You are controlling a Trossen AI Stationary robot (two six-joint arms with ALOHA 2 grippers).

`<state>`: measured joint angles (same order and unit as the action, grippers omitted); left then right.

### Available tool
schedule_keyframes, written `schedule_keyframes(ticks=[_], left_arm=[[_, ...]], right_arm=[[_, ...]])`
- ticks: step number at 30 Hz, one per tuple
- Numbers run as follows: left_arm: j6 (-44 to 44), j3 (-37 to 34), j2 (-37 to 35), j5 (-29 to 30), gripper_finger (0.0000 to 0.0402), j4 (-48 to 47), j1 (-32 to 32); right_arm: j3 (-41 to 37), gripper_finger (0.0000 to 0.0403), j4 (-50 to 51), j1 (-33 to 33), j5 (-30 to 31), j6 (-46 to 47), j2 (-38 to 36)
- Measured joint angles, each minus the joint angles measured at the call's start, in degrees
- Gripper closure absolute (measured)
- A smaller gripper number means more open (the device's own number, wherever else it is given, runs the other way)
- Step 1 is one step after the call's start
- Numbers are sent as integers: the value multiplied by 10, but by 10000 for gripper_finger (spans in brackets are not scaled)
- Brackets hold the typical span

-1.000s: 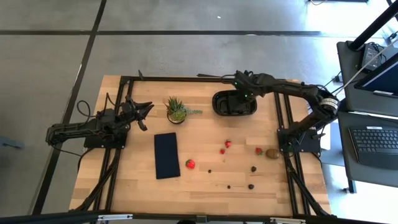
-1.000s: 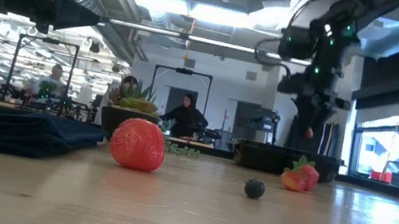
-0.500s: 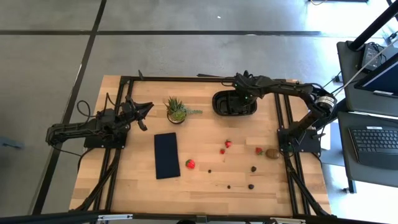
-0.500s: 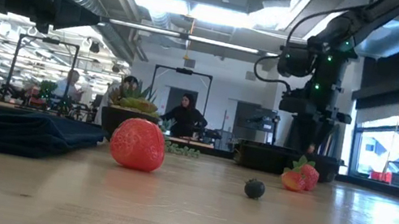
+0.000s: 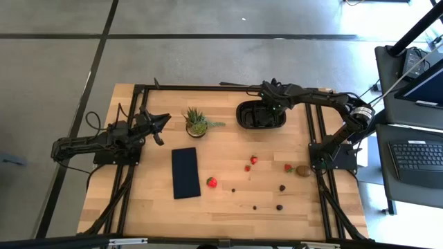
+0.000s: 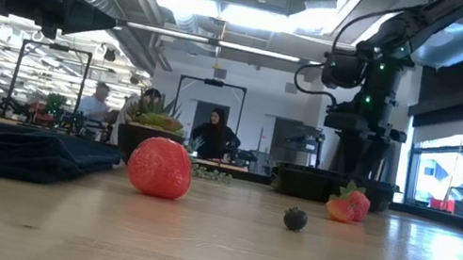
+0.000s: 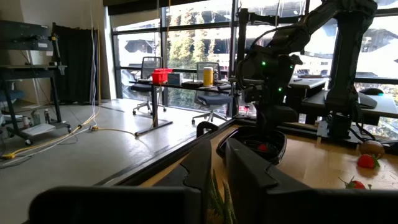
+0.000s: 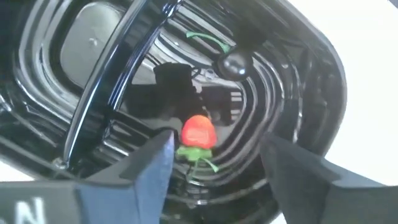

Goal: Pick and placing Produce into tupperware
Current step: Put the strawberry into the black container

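- Over the black tupperware (image 5: 261, 115) at the surface's far edge, we see our right gripper (image 8: 214, 158) hovering, jaws apart, a red strawberry (image 8: 198, 132) lying inside below.
- Loose strawberries (image 5: 211, 182), a kiwi (image 5: 303, 170) and dark berries (image 5: 279, 207) dot the wood.
- Potted plant (image 5: 196, 122) and dark pad (image 5: 185, 172) stand between; our left gripper (image 5: 158, 124) waits, jaws nearly together.

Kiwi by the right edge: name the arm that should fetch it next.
Right. The right gripper hangs open over the tupperware, on the same side as the kiwi. The left gripper waits beyond the potted plant, much farther away.
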<state>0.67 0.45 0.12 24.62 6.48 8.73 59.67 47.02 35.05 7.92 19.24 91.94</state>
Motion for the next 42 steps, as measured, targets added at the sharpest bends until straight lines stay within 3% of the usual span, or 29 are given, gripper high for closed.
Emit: schedule_keyframes(ticks=[8, 20, 26, 31, 36, 42], left_arm=[[0, 0, 0, 0, 338, 0, 0], [0, 0, 0, 0, 317, 0, 0], [0, 0, 0, 0, 311, 0, 0], [0, 0, 0, 0, 307, 0, 0], [0, 0, 0, 0, 304, 0, 0], [0, 0, 0, 0, 309, 0, 0]], right_arm=[[67, 123, 151, -45, -21, 28, -2], [51, 122, 320, -204, -53, 106, -2], [28, 122, 306, -305, -69, 108, -2], [3, 122, 280, -368, -115, 169, -2], [-30, 122, 248, -412, -139, 226, -2], [-81, 122, 180, -441, -155, 228, -2]])
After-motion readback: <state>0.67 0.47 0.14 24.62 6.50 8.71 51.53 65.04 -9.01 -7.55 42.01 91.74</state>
